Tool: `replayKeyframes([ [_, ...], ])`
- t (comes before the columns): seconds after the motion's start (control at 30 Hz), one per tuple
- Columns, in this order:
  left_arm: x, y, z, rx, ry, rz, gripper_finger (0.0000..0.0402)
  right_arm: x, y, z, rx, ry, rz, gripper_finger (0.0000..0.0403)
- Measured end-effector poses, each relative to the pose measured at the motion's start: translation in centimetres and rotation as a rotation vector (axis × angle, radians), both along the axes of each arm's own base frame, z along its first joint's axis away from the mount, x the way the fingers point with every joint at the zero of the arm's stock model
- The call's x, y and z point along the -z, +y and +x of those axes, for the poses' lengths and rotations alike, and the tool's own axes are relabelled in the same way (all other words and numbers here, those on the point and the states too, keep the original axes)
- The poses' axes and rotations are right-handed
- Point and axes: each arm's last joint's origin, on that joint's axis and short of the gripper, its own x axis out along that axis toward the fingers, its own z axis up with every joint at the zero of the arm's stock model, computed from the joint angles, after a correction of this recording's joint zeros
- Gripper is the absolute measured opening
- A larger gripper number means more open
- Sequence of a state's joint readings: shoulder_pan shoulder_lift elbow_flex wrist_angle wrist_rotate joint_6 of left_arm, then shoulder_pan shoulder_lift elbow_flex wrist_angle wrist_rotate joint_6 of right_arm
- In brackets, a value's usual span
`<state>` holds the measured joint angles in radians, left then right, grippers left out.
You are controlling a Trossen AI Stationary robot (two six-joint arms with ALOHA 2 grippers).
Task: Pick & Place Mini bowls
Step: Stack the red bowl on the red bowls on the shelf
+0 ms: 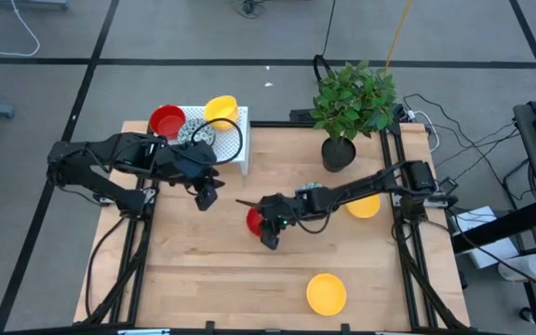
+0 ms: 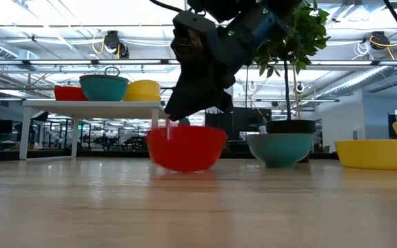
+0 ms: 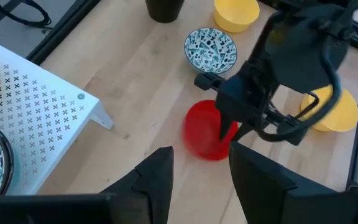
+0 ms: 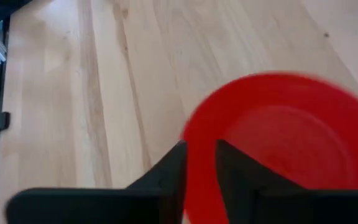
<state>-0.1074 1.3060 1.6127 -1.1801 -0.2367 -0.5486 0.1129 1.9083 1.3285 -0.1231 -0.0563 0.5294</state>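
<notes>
A red mini bowl sits near the table's middle, and my right gripper is shut on its rim. My left gripper hovers open just to the left of it, touching nothing. A speckled bowl and a yellow bowl stand on the table farther right, and another yellow bowl is near the near edge. A red bowl, a speckled bowl and a yellow bowl rest on the white rack. My right gripper pinches the red bowl's rim between its two fingers, one finger inside the bowl and the other outside. The fingers come from above, slanting down from the table's right. The bowl is low, either on the table or just off it; I cannot tell which.
The black plant pot with its leafy plant stands at the far right of the table. The white perforated rack fills the far left corner. Bare wood lies toward the near edge.
</notes>
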Motion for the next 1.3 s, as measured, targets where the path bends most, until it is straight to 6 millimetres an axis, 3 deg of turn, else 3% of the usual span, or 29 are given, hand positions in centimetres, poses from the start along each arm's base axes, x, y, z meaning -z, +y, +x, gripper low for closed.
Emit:
replayKeyframes([
  [0.13,0.0,0.0,0.0,0.019,0.005,0.015,0.0156,-0.2,-0.6,0.0,0.0,-0.007,-0.012,0.0119],
  [0.23,0.1,0.0,0.0,0.029,0.014,0.012,0.0156,-1.7,-0.7,-0.6,0.0,-0.024,-0.008,0.0149],
  [0.43,0.6,-0.6,0.9,0.13,0.043,0.03,0.0157,-7.2,-0.8,-3.4,-0.042,-0.088,0.03,0.0165],
  [0.67,2.8,-2.2,3.6,0.27,0.143,0.105,0.0166,-13.9,-0.9,-8.9,-0.063,-0.181,0.015,0.0154],
  [0.8,5.0,-3.2,5.8,0.339,0.234,0.101,0.0198,-17.0,-0.3,-11.8,-0.038,-0.28,-0.02,0.0155],
  [0.97,8.4,-4.3,8.4,0.462,0.362,0.087,0.0248,-19.5,0.4,-14.8,0.014,-0.365,-0.071,0.0157],
  [1.1,11.3,-5.5,10.3,0.598,0.46,0.121,0.0273,-20.5,1.0,-16.2,0.036,-0.41,-0.093,0.0155],
  [1.3,15.9,-7.0,12.6,0.751,0.588,0.189,0.0278,-20.6,2.5,-16.9,-0.002,-0.421,-0.095,0.0155],
])
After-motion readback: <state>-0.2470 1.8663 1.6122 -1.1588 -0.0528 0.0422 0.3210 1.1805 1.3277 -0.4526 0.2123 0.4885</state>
